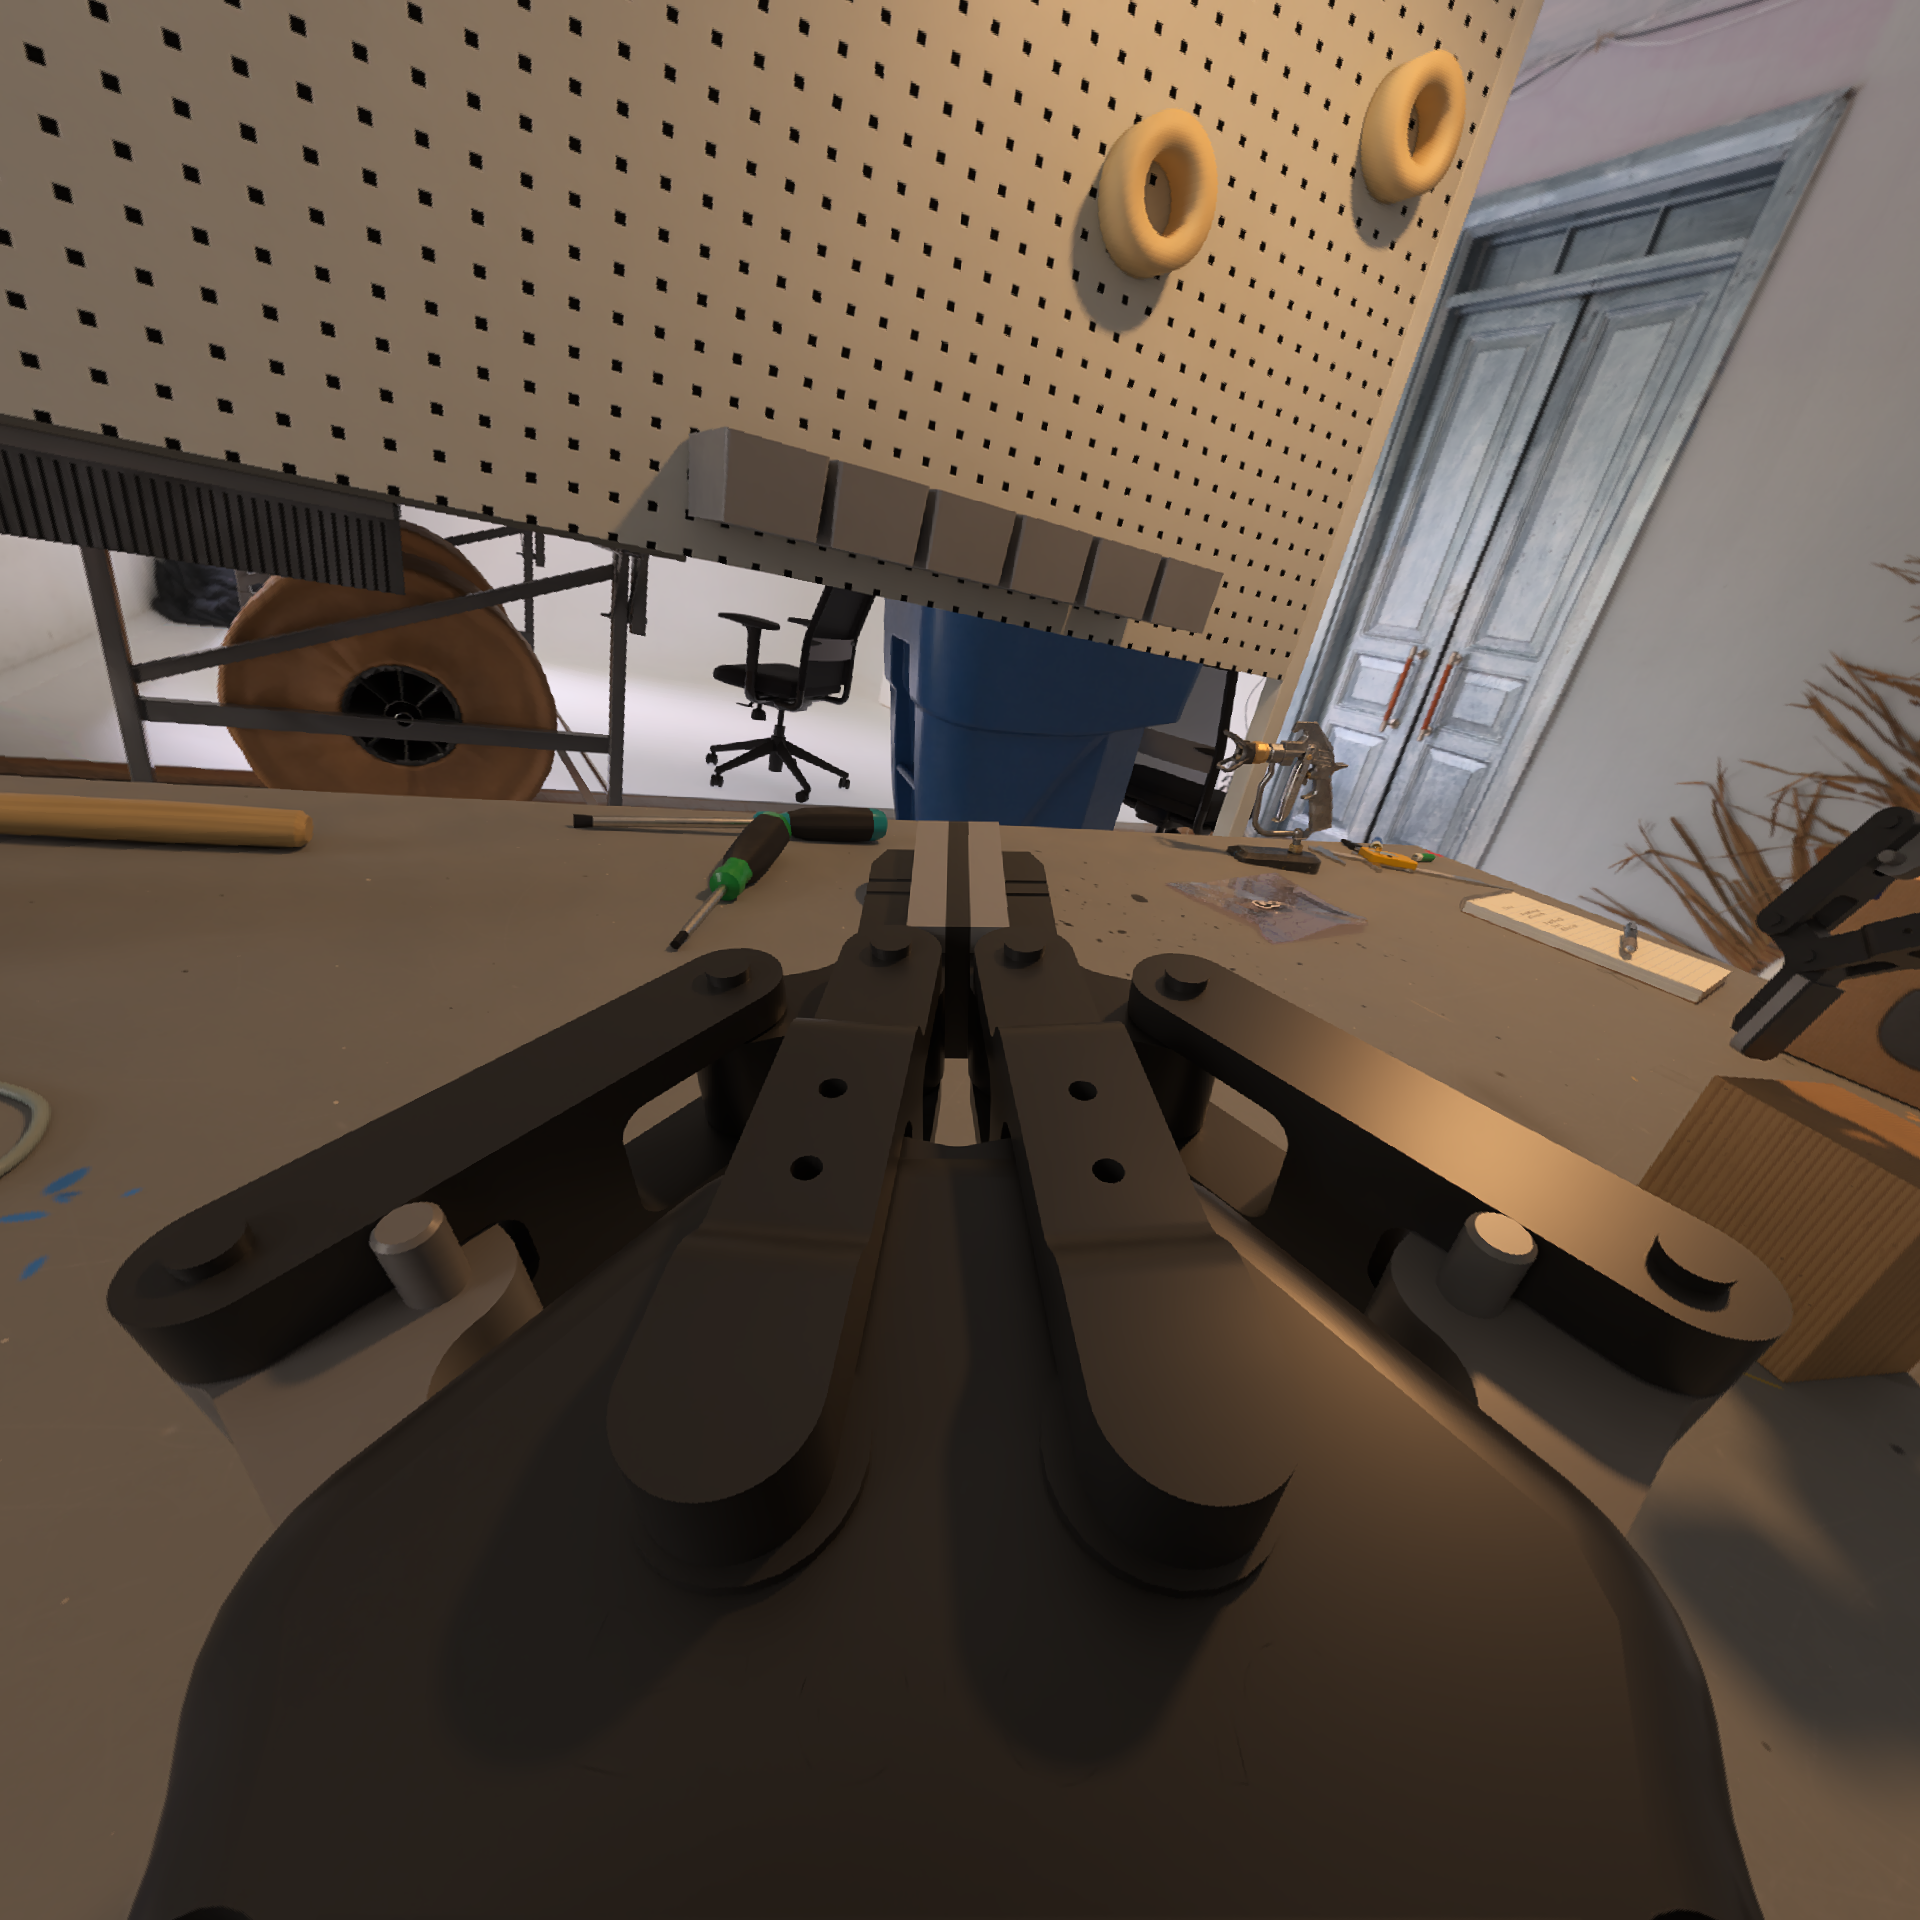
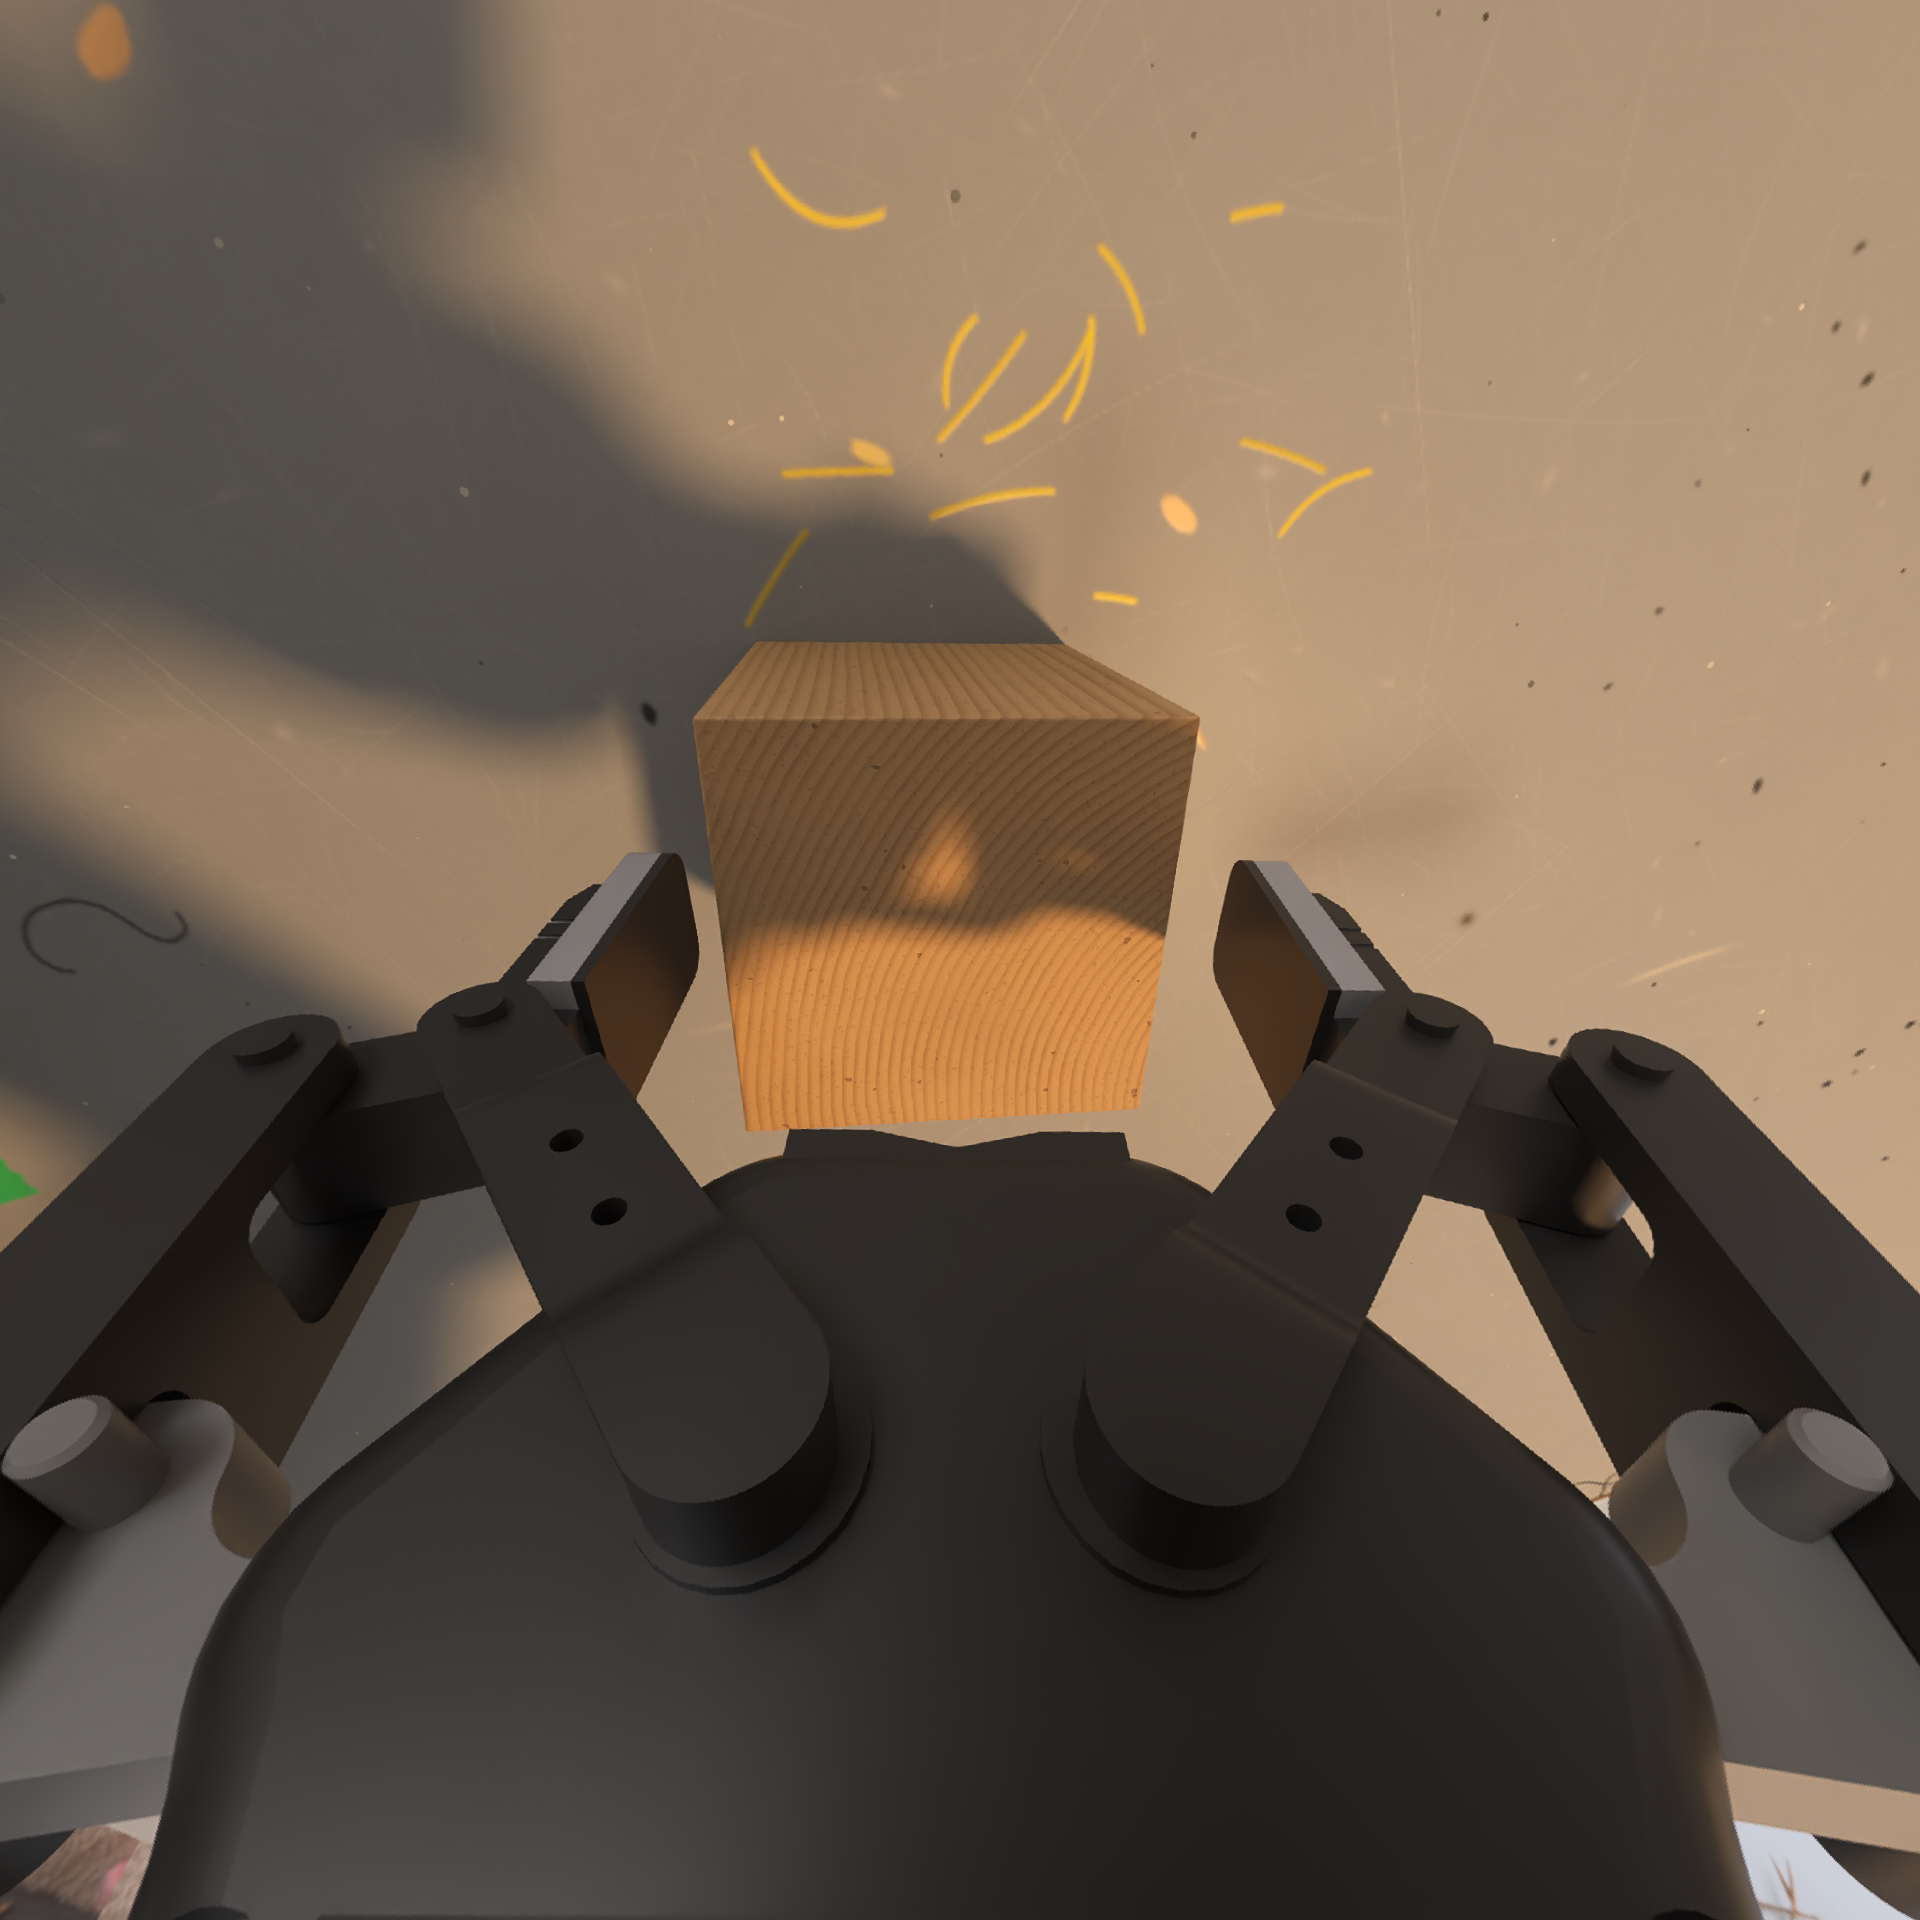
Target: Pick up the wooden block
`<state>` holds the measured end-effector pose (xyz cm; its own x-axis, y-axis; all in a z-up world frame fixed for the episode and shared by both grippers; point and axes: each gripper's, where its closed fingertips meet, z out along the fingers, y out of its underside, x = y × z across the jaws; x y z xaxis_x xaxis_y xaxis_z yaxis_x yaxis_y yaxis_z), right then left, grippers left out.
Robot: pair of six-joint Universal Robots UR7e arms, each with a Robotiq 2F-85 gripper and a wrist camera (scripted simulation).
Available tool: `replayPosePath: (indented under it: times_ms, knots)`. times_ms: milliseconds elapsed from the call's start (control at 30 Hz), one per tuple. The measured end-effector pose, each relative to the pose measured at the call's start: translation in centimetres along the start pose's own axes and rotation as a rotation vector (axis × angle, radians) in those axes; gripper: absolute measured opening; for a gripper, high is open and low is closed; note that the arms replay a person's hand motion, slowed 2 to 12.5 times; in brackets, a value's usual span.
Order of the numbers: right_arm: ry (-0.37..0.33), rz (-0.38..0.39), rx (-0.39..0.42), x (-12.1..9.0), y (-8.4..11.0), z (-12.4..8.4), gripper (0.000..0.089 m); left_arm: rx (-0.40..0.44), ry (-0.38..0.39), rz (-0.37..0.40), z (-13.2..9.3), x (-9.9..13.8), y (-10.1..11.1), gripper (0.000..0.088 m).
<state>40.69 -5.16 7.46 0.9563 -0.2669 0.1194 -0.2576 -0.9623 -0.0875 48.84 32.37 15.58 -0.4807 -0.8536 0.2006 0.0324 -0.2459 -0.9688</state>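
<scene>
while the left pincer (image 1: 956,883) sits pressed together, the right pincer (image 2: 956,956) gapes astride the wooden block (image 2: 945,894).

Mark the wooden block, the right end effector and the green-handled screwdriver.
wooden block (image 2: 940,894): right wrist view, middle of its near face.
right end effector (image 2: 956,966): right wrist view, midway between the open fingertips.
green-handled screwdriver (image 1: 750,857): left wrist view, on its handle.

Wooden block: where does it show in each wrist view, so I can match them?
Left wrist view: wooden block at the right edge, under the right gripper.
Right wrist view: wooden block centred between the open fingers.
Shared landmark: the right gripper itself.
</scene>
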Motion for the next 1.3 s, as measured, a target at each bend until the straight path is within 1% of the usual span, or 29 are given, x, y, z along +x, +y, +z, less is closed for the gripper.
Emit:
replayPosePath:
  times_ms: [1300]
  knots:
    - [-0.009,0.001,-0.043,0.00,0.36,0.55,0.0854,-0.001,0.001,-0.002,0.01,0.01,0.01,0.0000]
